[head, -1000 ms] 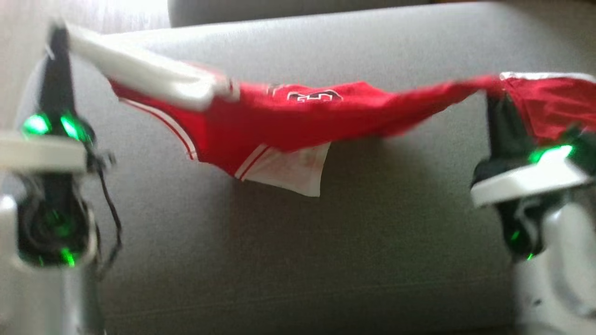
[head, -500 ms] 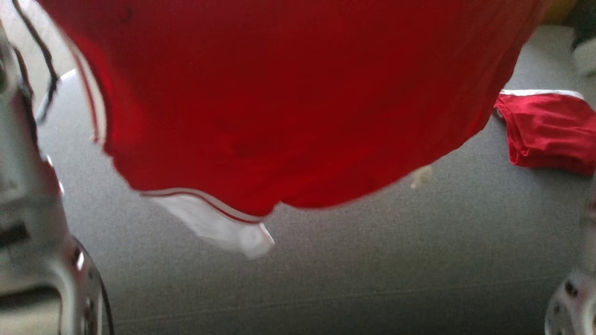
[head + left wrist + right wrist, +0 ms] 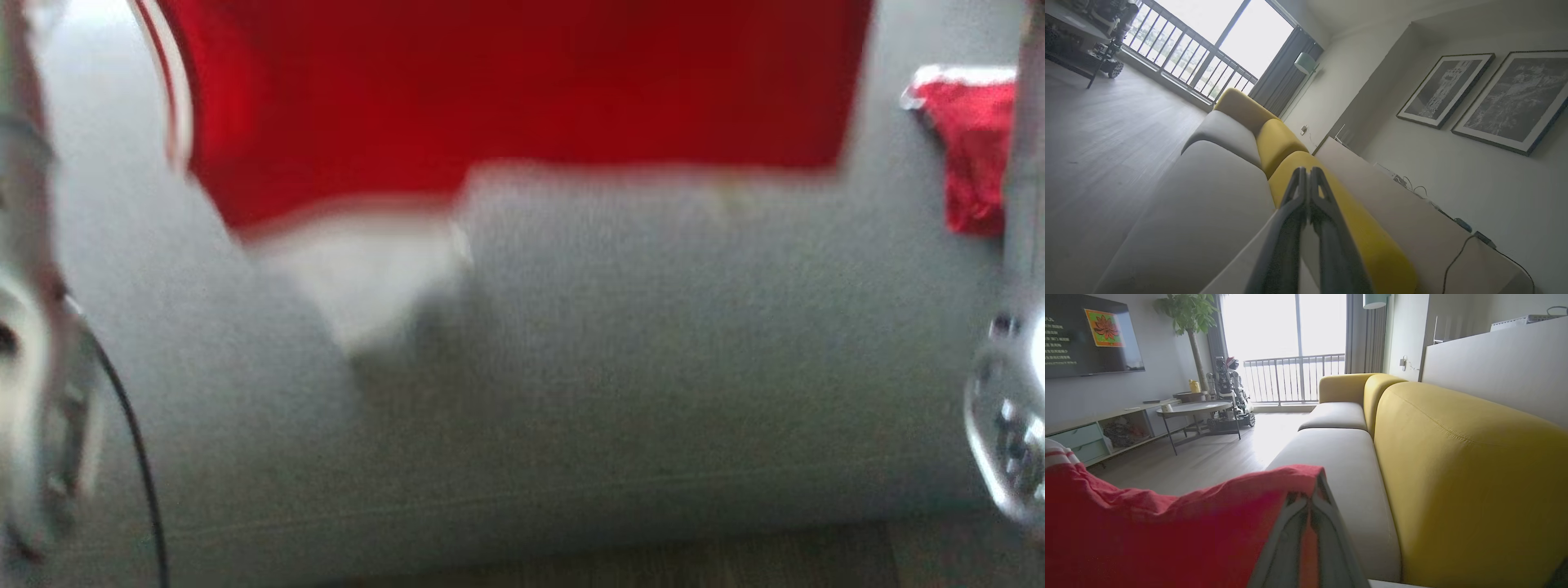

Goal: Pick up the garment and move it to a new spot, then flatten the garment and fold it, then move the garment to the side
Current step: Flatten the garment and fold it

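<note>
Presently, the right gripper [image 3: 1311, 492] is clamped on a red corner of the garment [image 3: 522, 82]. The left gripper [image 3: 1308, 173] is pressed closed, with pale cloth beside its fingers, apparently the white trim. The garment hangs spread between them above the grey sofa seat [image 3: 653, 367].

Lift done; laying down, flattening, folding and shifting aside remain.

Bare seat lies below. A second red cloth [image 3: 976, 155] sits to the right, and the seat's front edge [image 3: 620, 490] is near.
</note>
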You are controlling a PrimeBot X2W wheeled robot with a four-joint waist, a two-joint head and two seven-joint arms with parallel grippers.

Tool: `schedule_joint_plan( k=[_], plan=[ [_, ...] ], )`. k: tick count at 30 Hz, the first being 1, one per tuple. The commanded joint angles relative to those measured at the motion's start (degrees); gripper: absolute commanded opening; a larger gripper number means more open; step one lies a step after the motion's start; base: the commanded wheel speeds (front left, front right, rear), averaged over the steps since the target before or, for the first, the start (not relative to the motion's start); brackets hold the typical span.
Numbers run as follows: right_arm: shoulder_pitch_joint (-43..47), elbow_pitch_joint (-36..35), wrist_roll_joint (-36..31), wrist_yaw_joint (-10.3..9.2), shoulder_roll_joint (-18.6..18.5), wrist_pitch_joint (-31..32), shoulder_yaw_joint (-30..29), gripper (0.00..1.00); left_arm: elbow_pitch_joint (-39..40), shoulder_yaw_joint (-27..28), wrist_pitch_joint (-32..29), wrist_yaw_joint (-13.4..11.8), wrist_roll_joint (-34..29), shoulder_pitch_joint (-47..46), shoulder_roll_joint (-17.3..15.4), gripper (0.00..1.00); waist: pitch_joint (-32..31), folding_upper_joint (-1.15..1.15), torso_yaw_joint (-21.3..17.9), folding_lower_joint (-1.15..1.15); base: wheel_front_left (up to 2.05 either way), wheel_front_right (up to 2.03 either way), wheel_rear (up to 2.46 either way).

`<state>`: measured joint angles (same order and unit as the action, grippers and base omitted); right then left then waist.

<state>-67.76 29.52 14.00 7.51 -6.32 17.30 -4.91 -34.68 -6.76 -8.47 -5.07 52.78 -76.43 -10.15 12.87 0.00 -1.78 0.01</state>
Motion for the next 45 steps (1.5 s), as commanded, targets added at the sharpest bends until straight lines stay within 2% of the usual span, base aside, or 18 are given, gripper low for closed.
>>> schedule_joint_plan(
  k=[1,7,13,14,18,21,25,30,35,39,40,45],
  plan=[
    [-4.5,-1.0,-0.9,-0.02,1.5,-1.1,0.8,0.00,1.2,0.5,0.8,0.7,-1.2,-5.5,-3.3,0.00,7.3,0.00,-0.4,-0.01,0.00,0.00,0.00],
    [-18.3,9.6,-7.7,-0.02,2.8,-12.7,-1.8,0.00,-8.0,-2.3,10.5,6.0,-7.0,-19.4,-4.5,0.00,17.4,0.00,-0.9,-0.01,0.00,0.00,0.00],
    [-25.4,18.6,-12.9,-0.02,3.2,-18.2,-3.0,0.00,-14.8,-3.3,17.9,10.8,-7.6,-24.9,-3.5,0.00,23.9,0.00,0.9,-0.01,0.00,0.00,0.00],
    [-25.9,21.1,-13.8,-0.02,3.0,-19.5,-3.8,0.00,-16.3,-3.4,19.2,11.8,-6.4,-24.5,-3.1,0.00,25.4,0.00,1.5,-0.01,0.00,0.00,0.00],
    [-24.3,25.5,-14.2,-0.02,2.3,-22.1,-5.1,0.00,-16.6,-5.4,19.6,12.5,-3.7,-19.9,-2.7,0.00,26.2,0.00,2.8,-0.01,0.00,0.00,0.00],
    [-21.3,27.9,-13.7,-0.02,1.3,-23.3,-4.3,0.00,-11.5,-8.8,18.5,12.5,0.5,-13.0,-3.2,0.00,24.9,0.00,3.6,-0.01,0.00,0.00,0.00],
    [-15.7,29.1,-11.1,-0.02,-0.2,-24.9,-2.0,0.00,-2.1,-11.6,17.8,12.5,7.7,-1.8,-6.3,0.00,21.4,0.00,4.0,-0.01,0.00,0.00,0.00],
    [-7.3,25.3,-5.5,-0.02,-2.5,-26.1,1.4,0.00,11.1,-11.8,17.4,12.5,15.8,12.3,-11.2,0.00,15.5,0.00,3.9,-0.01,0.00,0.00,0.00],
    [5.4,17.0,0.5,-0.02,-4.5,-23.3,4.8,0.00,22.3,-10.7,16.3,12.3,20.8,29.4,-15.7,0.00,9.6,0.00,3.3,-0.01,0.00,0.00,0.00],
    [17.6,7.2,4.4,-0.02,-6.7,-19.1,5.8,0.00,31.8,-9.5,17.0,9.2,23.3,44.2,-17.9,0.00,5.9,0.00,3.1,-0.01,0.00,0.00,0.00],
    [17.6,7.2,4.4,-0.02,-6.7,-19.1,5.8,0.00,31.8,-9.5,17.0,9.2,23.3,44.2,-17.9,0.00,5.9,0.00,3.1,-0.01,0.00,0.00,0.00],
    [33.7,-6.4,5.8,-0.02,-7.5,-13.8,2.4,0.00,42.3,-9.4,18.8,5.2,25.3,60.7,-18.1,0.00,2.2,0.00,3.6,-0.01,0.00,0.00,0.00]
  ],
)
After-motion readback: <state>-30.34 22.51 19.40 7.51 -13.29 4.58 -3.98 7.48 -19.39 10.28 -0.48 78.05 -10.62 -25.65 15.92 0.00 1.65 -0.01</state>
